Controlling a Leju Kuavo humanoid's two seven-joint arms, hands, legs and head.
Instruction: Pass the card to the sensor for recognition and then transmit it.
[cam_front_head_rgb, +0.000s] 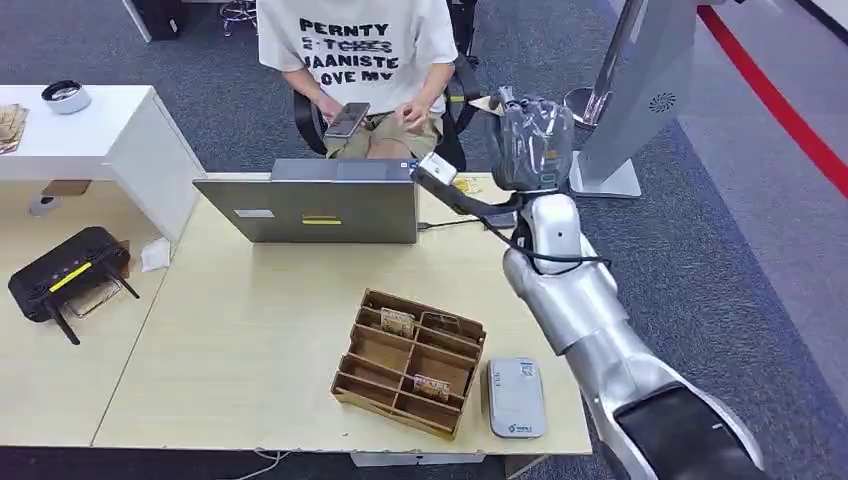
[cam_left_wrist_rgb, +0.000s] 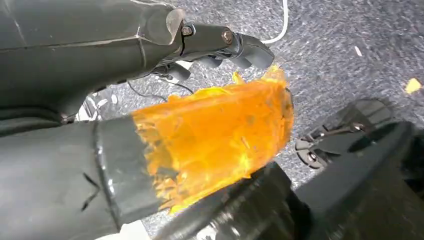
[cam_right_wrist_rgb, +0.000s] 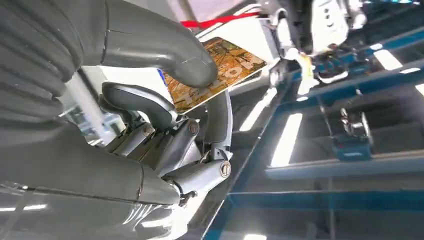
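My right hand (cam_front_head_rgb: 533, 140) is raised beyond the table's far right corner, near the seated person (cam_front_head_rgb: 360, 50). Its thumb (cam_right_wrist_rgb: 165, 50) and fingers (cam_right_wrist_rgb: 150, 107) pinch a card with a brown-and-orange print (cam_right_wrist_rgb: 220, 70); a corner of the card (cam_front_head_rgb: 487, 103) pokes out on the hand's left. The grey card sensor (cam_front_head_rgb: 515, 397) lies flat at the table's front right, next to a wooden card organizer (cam_front_head_rgb: 410, 362) with cards in some slots. My left hand (cam_left_wrist_rgb: 200, 100) hangs over the floor, its orange-taped thumb (cam_left_wrist_rgb: 215, 135) apart from the dark fingers (cam_left_wrist_rgb: 225, 42), with nothing held.
An open grey laptop (cam_front_head_rgb: 310, 205) stands at the table's far edge, with a cable running toward my arm. A black router (cam_front_head_rgb: 65, 272) sits on the left table. A white stand (cam_front_head_rgb: 640, 90) rises at the right. The person holds a phone (cam_front_head_rgb: 346, 119).
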